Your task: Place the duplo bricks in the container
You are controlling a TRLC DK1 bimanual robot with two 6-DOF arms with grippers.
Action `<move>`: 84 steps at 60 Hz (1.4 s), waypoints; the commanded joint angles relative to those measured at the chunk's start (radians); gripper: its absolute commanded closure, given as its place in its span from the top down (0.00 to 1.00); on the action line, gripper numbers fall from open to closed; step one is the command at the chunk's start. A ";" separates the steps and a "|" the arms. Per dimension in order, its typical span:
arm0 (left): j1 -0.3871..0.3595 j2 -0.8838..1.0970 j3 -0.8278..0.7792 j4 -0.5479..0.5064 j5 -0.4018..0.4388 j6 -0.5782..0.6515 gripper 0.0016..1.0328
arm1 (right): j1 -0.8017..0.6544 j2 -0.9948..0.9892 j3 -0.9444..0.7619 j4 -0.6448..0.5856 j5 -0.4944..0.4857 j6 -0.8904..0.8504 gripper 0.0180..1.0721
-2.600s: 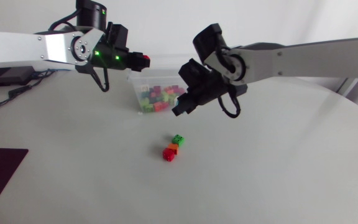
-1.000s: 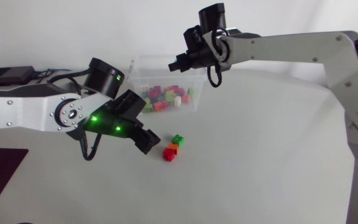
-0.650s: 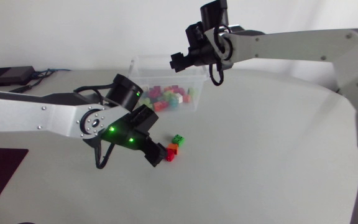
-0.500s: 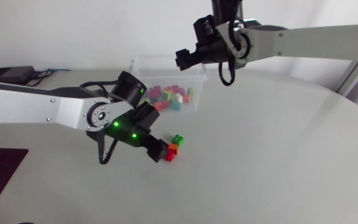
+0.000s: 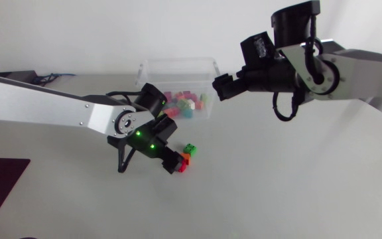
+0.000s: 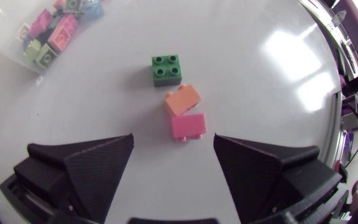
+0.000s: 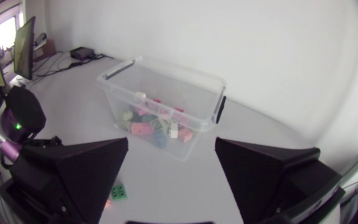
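Head: L gripper (image 5: 172, 162) is now down on the desk (image 5: 277, 192) at frame centre, right against the red brick (image 5: 181, 165). The orange brick (image 5: 185, 158) and green brick (image 5: 190, 149) sit in a short diagonal row just up-right of it. The container (image 5: 178, 66) is upper centre, already holding a pile of bricks. R gripper (image 5: 223, 87) hangs upper right of centre, just beside the container's right end, w/ nothing in it.

Change vs 2.6 s ago: the L arm was up by the container's left side and has swung down to the row. The R arm was low over the three bricks and has pulled up and off to the right. So the arms have swapped roles and L takes this pick. The bricks haven't shifted.

L wrist: L gripper's fingers stand wide apart, w/ the red brick between the tips and a gap on each side, so no grip yet. Orange touches red just ahead, then green a bit further on. The container's corner is well ahead, off to one side.

R wrist: R gripper's fingers are spread and empty. The container is ahead of it, the green brick down near one finger.

Read: pre-grasp on red, closing comes next. Three bricks are left outside. Risk: orange sits tight against red and may get nudged.
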 commanded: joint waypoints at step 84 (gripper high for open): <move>0.066 -0.209 -0.014 -0.060 0.007 0.078 0.18 | 0.113 0.263 -0.010 -0.115 -0.032 -0.119 0.95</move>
